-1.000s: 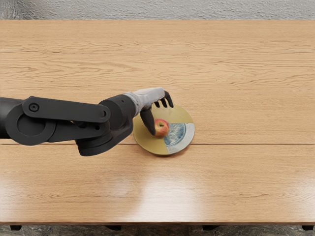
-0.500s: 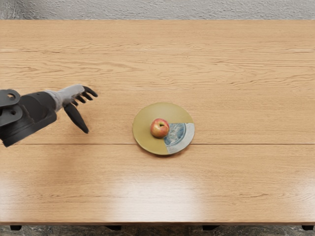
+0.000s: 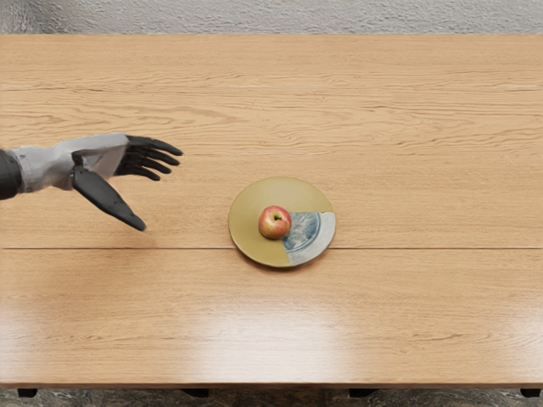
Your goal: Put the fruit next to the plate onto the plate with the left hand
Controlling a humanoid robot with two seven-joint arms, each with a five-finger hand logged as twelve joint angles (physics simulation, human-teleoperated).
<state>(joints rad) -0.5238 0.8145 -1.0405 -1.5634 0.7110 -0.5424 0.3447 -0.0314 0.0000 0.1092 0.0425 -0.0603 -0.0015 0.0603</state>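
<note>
Your left hand (image 3: pixel 102 163) hangs over the desk (image 3: pixel 399 119) at mid-left of the frame, well apart from the plate (image 3: pixel 270 190), w/ the arm coming in from the left edge. Its fingers (image 3: pixel 158 153) are spread wide and it has hold of nothing. The apple (image 3: pixel 274 222) is on the plate, just left of ctr frame, so judging from this the placing itself looks done and what's left is getting the hand clear. To do that well, take it out toward the left edge on a flat or rising path, w/ no dip toward the wood. Don't sweep the fingers back to the right, i.e. nowhere near the rim; a knock there could slide the plate or set the round fruit rolling. No hurry needed, since there's nothing in the hand to drop. Re: the container, it's one round plate, mostly mustard-yellow w/ a blue-grey patterned wedge at its lower right. Only the apple is in it, sitting upright, stem dimple up, approx in the middle and a bit left, its right side meeting the edge of the wedge. It's inside the rim on all sides, not hanging over. The right arm isn't in view.
</note>
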